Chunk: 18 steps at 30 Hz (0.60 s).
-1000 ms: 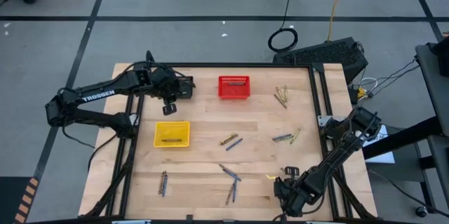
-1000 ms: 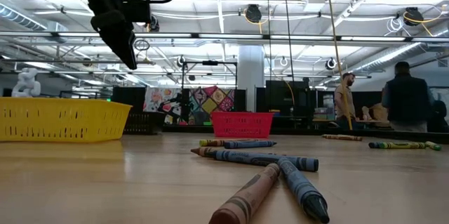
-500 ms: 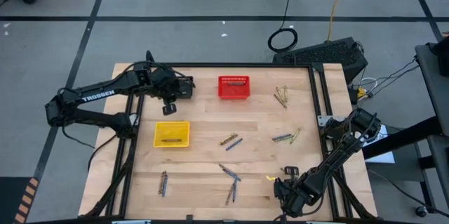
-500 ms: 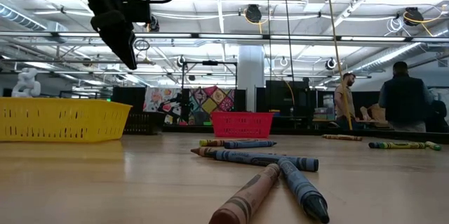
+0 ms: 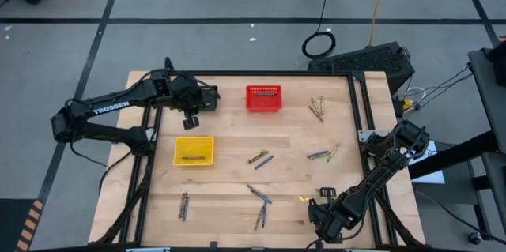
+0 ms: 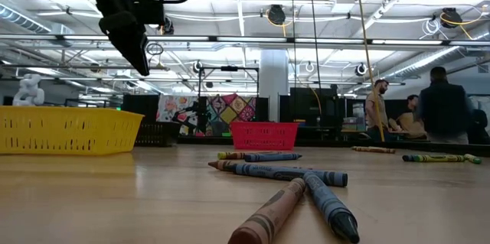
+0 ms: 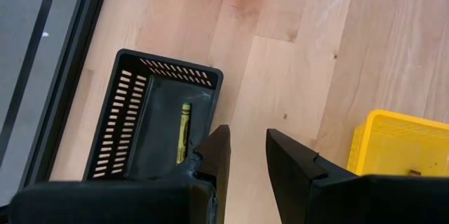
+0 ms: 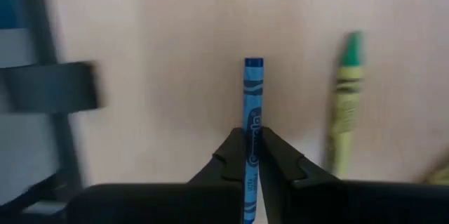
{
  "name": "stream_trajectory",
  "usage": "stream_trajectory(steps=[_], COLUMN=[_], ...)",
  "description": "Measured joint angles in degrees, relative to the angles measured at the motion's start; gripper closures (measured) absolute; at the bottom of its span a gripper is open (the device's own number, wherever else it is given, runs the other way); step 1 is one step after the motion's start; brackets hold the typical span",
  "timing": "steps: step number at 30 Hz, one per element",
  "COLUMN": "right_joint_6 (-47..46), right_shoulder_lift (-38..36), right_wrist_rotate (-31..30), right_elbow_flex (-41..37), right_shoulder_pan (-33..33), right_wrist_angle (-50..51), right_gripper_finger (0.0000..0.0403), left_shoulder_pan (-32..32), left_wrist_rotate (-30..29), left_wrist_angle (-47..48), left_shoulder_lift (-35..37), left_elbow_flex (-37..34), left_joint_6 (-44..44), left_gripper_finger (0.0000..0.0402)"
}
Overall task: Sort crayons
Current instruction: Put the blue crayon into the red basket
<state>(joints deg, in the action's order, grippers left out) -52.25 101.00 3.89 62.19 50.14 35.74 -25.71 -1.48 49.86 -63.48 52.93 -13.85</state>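
Right gripper (image 8: 251,155) low at the table's near right corner, clenched on a blue crayon (image 8: 252,104) that pokes out ahead of the fingertips; a yellow-green crayon (image 8: 345,104) lies just beside it on the wood. Left gripper (image 7: 247,155) hangs released, fingers apart, above the black basket (image 7: 130,122), which holds one yellow-green crayon. Other crayons (image 5: 258,195) scattered across the table (image 5: 300,137); one rests in the yellow basket (image 5: 194,151). Red basket (image 5: 263,98) at the far side.

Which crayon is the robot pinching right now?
The blue crayon. It sits clamped in the right end effector, while the yellow-green crayon beside it lies loose on the table.
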Motion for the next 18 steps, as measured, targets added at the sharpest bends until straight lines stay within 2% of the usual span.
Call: stream_trajectory(steps=[3,10,18], right_joint_6=[0.28,3.40,12.71], right_shoulder_lift=[-2.49,-6.53,-9.78], right_wrist_rotate=[0.10,-5.72,-11.43], right_elbow_flex=[0.04,0.09,0.11], right_shoulder_pan=[-1.52,-7.33,-19.34], right_wrist_angle=[-0.12,0.44,0.33], right_gripper_finger=[0.0401,0.0402,0.0402], left_shoulder_pan=[-0.02,-0.02,0.00], left_wrist_rotate=[0.00,0.00,0.00], left_wrist_angle=[0.00,0.01,-0.04], left_shoulder_lift=[0.00,-0.04,-0.04], left_elbow_flex=[0.00,0.00,0.00], left_joint_6=[0.02,0.02,0.02], left_gripper_finger=[0.0310,0.0310,0.0310])
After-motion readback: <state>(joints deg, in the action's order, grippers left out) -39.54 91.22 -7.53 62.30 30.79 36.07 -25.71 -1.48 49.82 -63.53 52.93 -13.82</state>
